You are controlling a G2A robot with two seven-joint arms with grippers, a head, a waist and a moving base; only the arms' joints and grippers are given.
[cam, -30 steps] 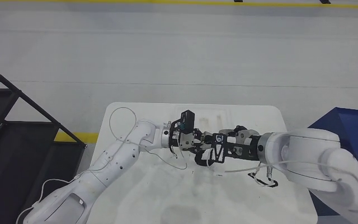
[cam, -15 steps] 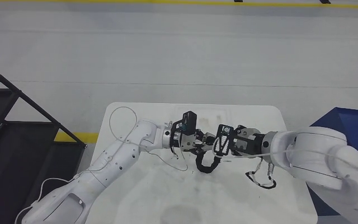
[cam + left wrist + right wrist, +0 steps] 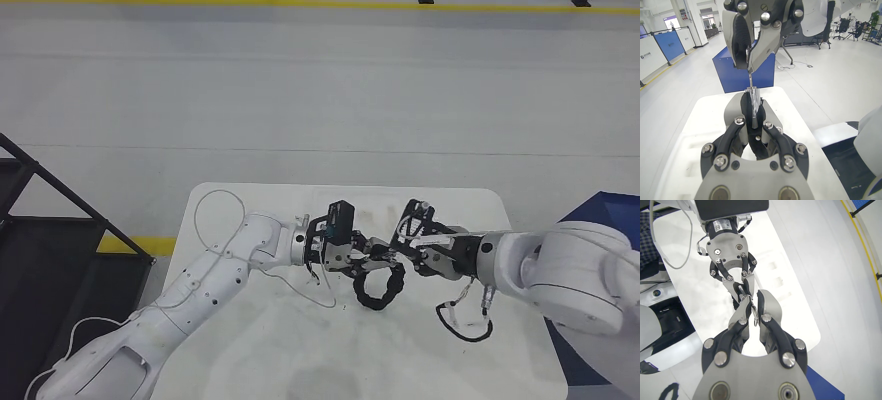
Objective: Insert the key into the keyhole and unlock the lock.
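Note:
My left gripper [image 3: 352,258] is shut on a chrome lock cylinder [image 3: 753,111], held above the white table [image 3: 230,205]. The lock's black cable loop [image 3: 378,292] hangs below it. Facing it from the right, my right gripper [image 3: 402,247] is shut on the key [image 3: 750,80], whose shaft is in the keyhole at the cylinder's end. In the right wrist view the key ring [image 3: 754,313] hangs between my right fingers, and the left gripper [image 3: 744,292] meets them tip to tip. The key's head is mostly hidden by the fingers.
A white foam tray [image 3: 375,213] with recesses lies at the table's far side. A black cord loop [image 3: 463,322] hangs from my right wrist. A blue box [image 3: 605,215] stands off the table's right edge.
My right gripper has rolled about its axis with the key. The black cable loop now hangs lower and wider under the lock.

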